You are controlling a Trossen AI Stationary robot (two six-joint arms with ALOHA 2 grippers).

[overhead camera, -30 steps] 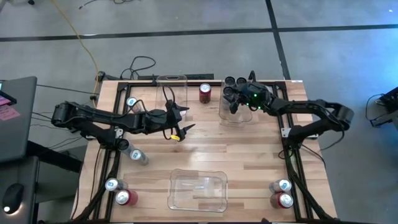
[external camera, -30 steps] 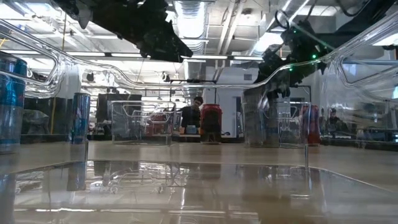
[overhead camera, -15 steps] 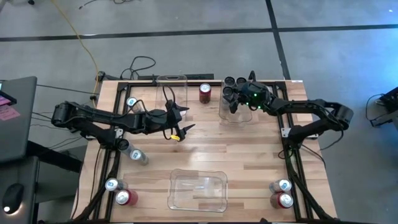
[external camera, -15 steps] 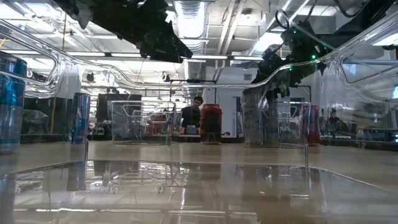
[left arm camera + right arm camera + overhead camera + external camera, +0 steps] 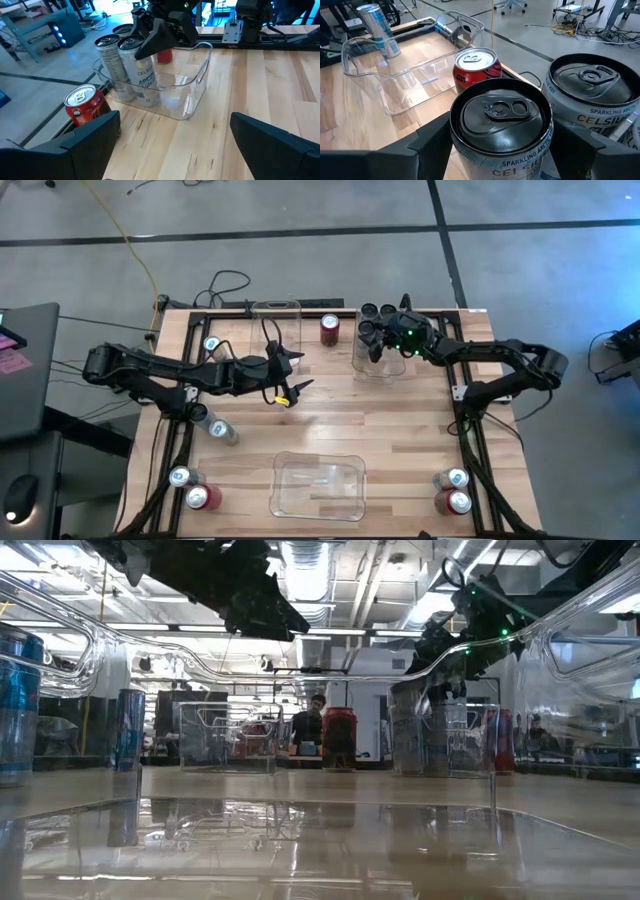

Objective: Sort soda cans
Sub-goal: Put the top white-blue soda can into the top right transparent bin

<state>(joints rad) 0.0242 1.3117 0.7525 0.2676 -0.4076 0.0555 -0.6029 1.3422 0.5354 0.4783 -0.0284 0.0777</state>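
Observation:
My right gripper (image 5: pixel 382 345) is opening around a dark grey soda can (image 5: pixel 500 117) inside the clear bin (image 5: pixel 362 365) at the table's far right. Other dark grey cans (image 5: pixel 368 312) stand in that bin beside it; one shows in the right wrist view (image 5: pixel 592 85). My left gripper (image 5: pixel 292 388) is open and empty, above the bare table left of the middle. A red can (image 5: pixel 330 328) stands on the table between the two far bins. My right gripper has the dark grey can between its two opening fingers (image 5: pixel 432 142), at the can's wall just under its top rim (image 5: pixel 465 162). The fingers come from above, slanting from the table's right. The can stands upright inside the bin; in the low view its base (image 5: pixel 405 768) is down at the bin's floor.
A clear bin (image 5: pixel 276 320) stands at the far middle and another (image 5: pixel 318 485) at the near middle. Silver-blue cans (image 5: pixel 220 430) and a red can (image 5: pixel 203 498) stand along the left side. A silver can (image 5: pixel 455 478) and a red can (image 5: pixel 457 501) stand at the near right.

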